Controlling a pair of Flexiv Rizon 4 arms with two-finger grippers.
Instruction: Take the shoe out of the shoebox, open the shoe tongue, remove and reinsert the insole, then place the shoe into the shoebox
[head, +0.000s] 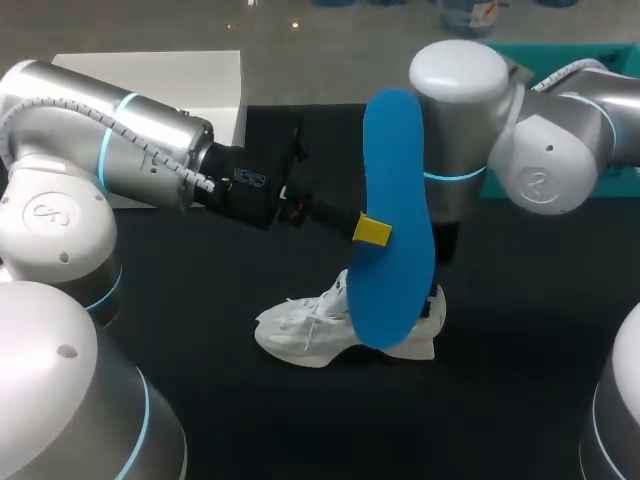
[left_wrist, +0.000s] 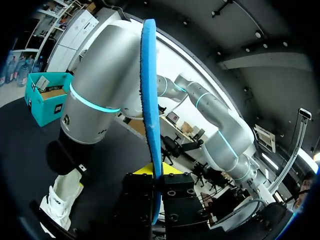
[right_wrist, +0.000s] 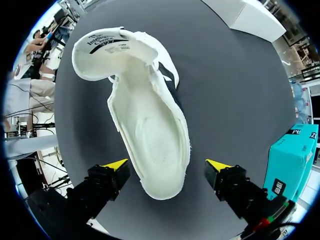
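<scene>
Now left gripper, reaching in sideways, pinches the blue insole upright. Right gripper hangs wide open over the white shoe.

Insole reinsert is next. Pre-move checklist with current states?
1. Insole held: ok. The left gripper is shut on it and it stands upright over the shoe.
2. Shoe opening free: ok. The right wrist view shows a bare footbed.
3. Tongue out of the way: ok, it is folded forward off the opening.
4. Shoe steadied: not ok. The right gripper is open, with its fingers on either side of the heel and not touching it.
5. Insole toe end matched to the shoe's toe: cannot tell.
</scene>
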